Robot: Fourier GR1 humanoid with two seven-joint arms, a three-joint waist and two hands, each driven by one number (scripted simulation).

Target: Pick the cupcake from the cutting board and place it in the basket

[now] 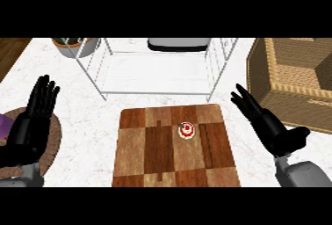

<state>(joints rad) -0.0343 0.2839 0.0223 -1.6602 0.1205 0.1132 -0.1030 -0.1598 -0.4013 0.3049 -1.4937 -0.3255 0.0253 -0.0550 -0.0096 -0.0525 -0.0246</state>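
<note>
Chequered wooden cutting board (162, 154), round cupcake (186, 130)

Bright, even light from above; the white counter (162, 72) looks washed out; shadows faint.

The cupcake (186, 130) sat on the cutting board (149, 154), right of its centre. The basket (292, 83) stood beyond the board's right corner. Each robot hand, left (29, 125) and right (269, 125), flanked the board, fingers straight.

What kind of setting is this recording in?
Most likely a kitchen counter: a pale marble-look countertop carrying a wooden cutting board with a cupcake on it, a wire rack behind, and a wicker basket at the right.
</note>
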